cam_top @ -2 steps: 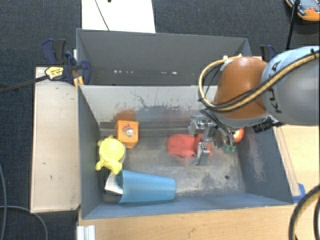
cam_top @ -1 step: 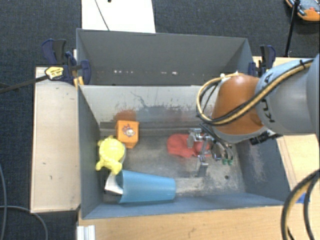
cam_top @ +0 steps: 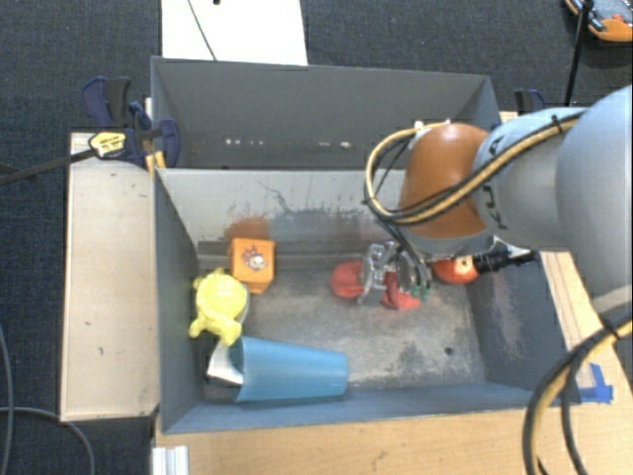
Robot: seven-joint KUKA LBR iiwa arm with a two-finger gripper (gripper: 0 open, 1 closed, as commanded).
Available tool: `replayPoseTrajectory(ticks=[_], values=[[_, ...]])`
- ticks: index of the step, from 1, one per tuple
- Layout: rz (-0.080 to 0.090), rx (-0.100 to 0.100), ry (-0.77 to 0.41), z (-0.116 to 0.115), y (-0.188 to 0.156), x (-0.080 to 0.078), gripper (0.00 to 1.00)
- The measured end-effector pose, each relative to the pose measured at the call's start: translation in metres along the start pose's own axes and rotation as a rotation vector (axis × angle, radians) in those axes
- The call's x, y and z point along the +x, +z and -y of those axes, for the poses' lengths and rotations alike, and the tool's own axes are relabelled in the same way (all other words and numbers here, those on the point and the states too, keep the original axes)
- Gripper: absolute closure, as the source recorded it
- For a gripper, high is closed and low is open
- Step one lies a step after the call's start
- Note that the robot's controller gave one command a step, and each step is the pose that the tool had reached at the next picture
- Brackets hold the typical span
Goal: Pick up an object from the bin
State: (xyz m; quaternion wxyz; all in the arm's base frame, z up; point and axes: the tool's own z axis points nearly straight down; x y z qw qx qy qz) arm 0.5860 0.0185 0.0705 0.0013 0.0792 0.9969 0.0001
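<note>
Grey bin (cam_top: 316, 117), viewed from above. The gripper (cam_top: 391, 277) stands low over the floor, at about 2 o'clock from the floor's centre; its state (open or closed) cannot be told. A red ball (cam_top: 346, 281) lies just beside it at 9 o'clock, a red lump (cam_top: 404, 300) close by at 5 o'clock, and an orange-red piece (cam_top: 456, 269) at 3 o'clock. Well apart, toward 9 o'clock: an orange block (cam_top: 252, 262) and a yellow toy (cam_top: 219, 305). At 7 o'clock a blue cup (cam_top: 297, 369) lies on its side, a white item (cam_top: 224, 364) at its left end.
</note>
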Motion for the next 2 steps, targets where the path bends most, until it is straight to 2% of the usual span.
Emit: replayPoseTrajectory(ticks=[1,2], values=[[0.000,0.000,0.000,0.000,0.000,0.000,1.00],[0.002,-0.001,0.002,-0.001,-0.157,0.015,1.00]])
